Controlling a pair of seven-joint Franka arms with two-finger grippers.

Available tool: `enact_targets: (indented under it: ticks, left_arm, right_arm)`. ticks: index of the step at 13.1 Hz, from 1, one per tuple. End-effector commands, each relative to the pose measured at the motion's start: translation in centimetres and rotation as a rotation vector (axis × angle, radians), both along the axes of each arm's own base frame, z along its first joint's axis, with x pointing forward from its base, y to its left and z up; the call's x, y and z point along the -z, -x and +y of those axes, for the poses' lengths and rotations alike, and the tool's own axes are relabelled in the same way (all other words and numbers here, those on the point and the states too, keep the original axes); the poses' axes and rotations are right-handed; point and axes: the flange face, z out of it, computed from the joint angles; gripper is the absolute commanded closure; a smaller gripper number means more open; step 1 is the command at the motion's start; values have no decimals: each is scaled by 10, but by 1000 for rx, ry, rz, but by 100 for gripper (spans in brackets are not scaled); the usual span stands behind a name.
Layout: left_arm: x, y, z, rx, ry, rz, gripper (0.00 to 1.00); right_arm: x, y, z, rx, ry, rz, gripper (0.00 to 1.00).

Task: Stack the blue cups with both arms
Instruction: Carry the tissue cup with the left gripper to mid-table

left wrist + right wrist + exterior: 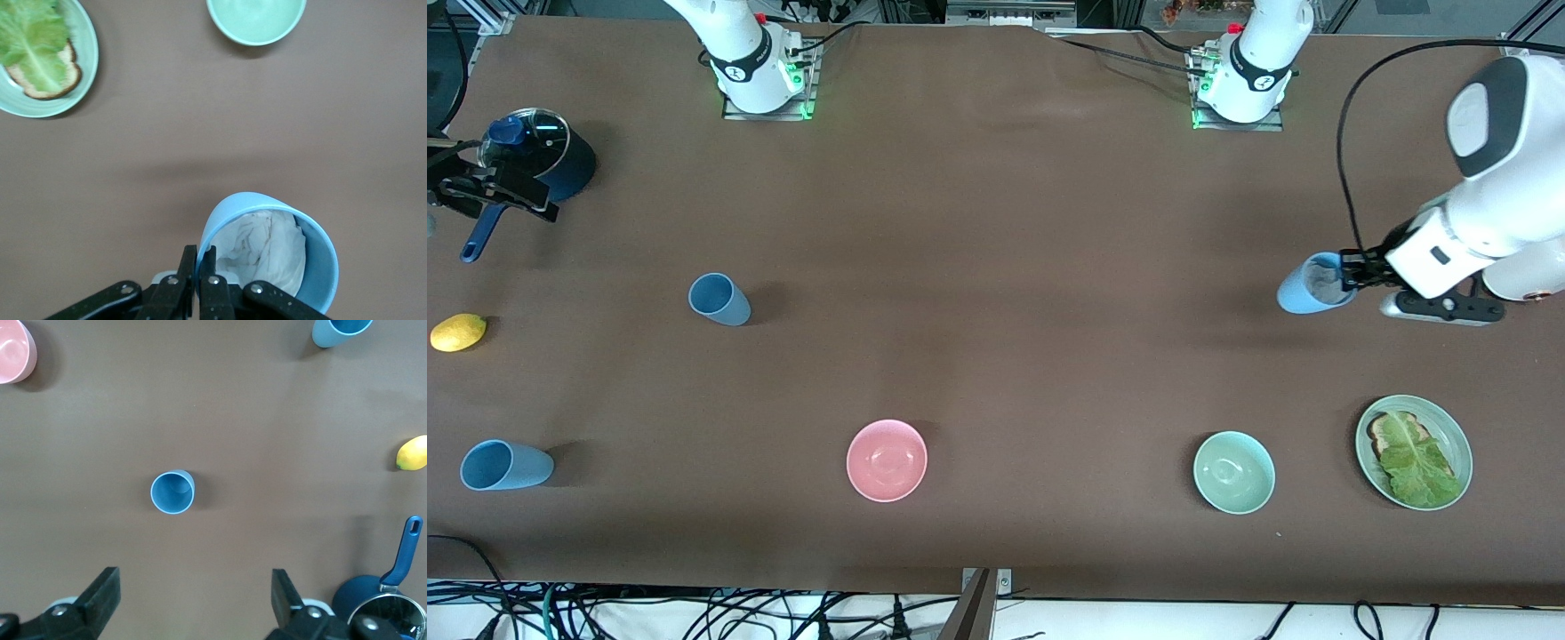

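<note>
My left gripper [1352, 269] is shut on the rim of a sky blue cup [1303, 289], one finger inside and one outside. The cup is tilted a little above the table at the left arm's end, with crumpled white paper in it. It also shows in the left wrist view [323, 267], with the gripper [199, 257] on its rim. A darker blue cup [719, 300] stands upright toward the right arm's end and shows in the right wrist view [172, 492]. Another sky blue cup [505, 465] stands nearer the front camera. My right gripper [498, 194] [193, 593] is open and empty, high over the table beside the pot.
A dark blue long-handled pot [538, 151] with a glass lid and a lemon [458, 332] are at the right arm's end. A pink bowl [887, 460], a pale green bowl [1233, 472] and a green plate [1460, 437] with toast and lettuce stand nearer the front camera.
</note>
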Motion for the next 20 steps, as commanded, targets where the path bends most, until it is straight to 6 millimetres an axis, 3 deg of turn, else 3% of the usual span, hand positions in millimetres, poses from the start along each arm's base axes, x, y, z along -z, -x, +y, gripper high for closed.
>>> enact_targets:
  ticks: [1,8,11,15,17,20]
  left_arm:
    - [-16,7,-51,-51,-7,-1,100]
    - [-38,48,-216,-202,-1,-15,100]
    - [-35,70,-284,-236,14,7,100]
    - [-28,82,-359,-354,18,25,100]
    - [-24,79,-381,-400,6,8,100]
    - [5,73,-387,-399,-21,39,100]
  right_arm:
    - [-3,1,-2,-1,-8,-7,0]
    - [-2,3,-2,0,-10,-1,0]
    - [-2,3,-2,0,-10,2,0]
    - [-1,3,-2,0,-10,4,0]
    - [-1,4,-3,2,-10,5,0]
    - [0,4,-3,2,-11,8,0]
